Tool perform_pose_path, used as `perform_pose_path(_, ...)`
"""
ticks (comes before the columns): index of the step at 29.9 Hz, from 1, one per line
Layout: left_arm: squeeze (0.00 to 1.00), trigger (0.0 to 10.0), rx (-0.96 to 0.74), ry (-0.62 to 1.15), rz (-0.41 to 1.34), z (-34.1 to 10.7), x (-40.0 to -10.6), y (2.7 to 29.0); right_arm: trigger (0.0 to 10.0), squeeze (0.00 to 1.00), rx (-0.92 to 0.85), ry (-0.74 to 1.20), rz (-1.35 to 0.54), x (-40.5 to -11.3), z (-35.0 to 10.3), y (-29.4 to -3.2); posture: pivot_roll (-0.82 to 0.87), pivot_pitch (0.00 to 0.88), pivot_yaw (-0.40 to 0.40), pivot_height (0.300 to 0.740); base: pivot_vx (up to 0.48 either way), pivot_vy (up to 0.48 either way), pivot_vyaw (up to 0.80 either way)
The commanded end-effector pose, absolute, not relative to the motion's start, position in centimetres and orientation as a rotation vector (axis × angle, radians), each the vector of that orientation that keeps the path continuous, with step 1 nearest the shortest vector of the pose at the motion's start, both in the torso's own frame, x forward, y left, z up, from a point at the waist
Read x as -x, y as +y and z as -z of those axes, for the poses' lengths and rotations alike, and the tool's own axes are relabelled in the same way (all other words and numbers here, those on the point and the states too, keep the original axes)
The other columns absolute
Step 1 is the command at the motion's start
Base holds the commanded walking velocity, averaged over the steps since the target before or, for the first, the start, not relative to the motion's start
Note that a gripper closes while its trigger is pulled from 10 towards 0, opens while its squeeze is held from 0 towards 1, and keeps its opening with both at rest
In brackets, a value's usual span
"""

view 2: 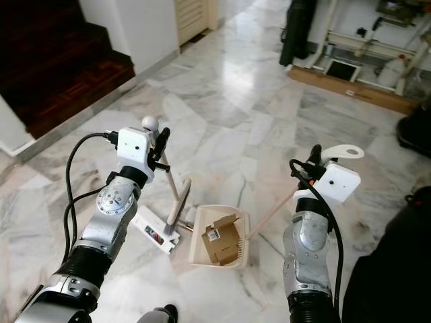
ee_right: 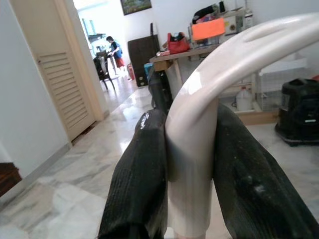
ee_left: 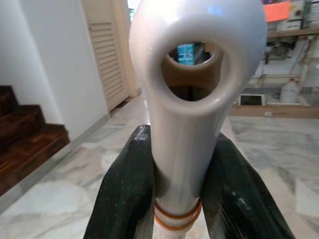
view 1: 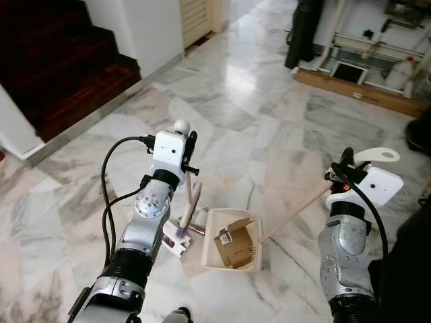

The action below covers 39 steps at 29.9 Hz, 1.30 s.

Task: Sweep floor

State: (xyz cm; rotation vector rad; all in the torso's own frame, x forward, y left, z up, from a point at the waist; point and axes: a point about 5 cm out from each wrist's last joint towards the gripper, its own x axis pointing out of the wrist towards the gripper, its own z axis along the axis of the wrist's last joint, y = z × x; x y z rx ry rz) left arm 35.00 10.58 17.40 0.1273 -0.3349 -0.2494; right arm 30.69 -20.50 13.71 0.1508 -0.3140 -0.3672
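From the head camera, a cream dustpan sits on the marble floor between the two arms, with a crumpled brown cardboard box inside it. Its long pale handle slants up to the right gripper, whose hold sits near the curved white top end. Just left of the dustpan, the brush rests its head on the floor, next to the pan's edge, and its stick rises to the left gripper near the rounded top. Dark wooden stairs lie to the far left, and a louvred door stands beyond. In the left wrist view, both black fingers are clamped against the white brush handle, just below its hanging loop. In the right wrist view, the two fingers press on either side of the white dustpan handle where it bends over. Far down the hallway in that view, a person stands by a table.
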Motion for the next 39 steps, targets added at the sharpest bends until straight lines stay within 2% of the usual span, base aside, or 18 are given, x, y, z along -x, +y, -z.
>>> perform_pose_path(1,0.0,10.0,-0.134,-0.405,0.257,-18.8,-34.7,10.4,10.0,0.0,-0.156,-0.382,0.366,-30.7,-15.4,-20.6,0.07,0.101,-0.011,0.74,0.0,0.0,0.8)
perform_pose_path(26,0.0,10.0,-0.129,-0.402,0.235,-18.4,-34.1,11.0,10.0,0.0,-0.157,-0.368,0.354,-30.7,-15.4,-20.5,0.07,0.066,-0.017,0.74,0.0,0.0,0.8)
perform_pose_path(34,0.0,10.0,-0.112,-0.378,0.205,-18.2,-34.2,11.5,10.0,0.0,-0.187,-0.381,0.364,-30.8,-15.8,-20.9,0.07,0.089,-0.028,0.74,0.0,0.0,0.0)
perform_pose_path(39,0.0,10.0,-0.113,-0.378,0.195,-18.1,-34.0,11.7,10.0,0.0,-0.197,-0.383,0.366,-30.8,-15.8,-21.0,0.07,0.096,-0.031,0.74,0.0,0.367,0.0)
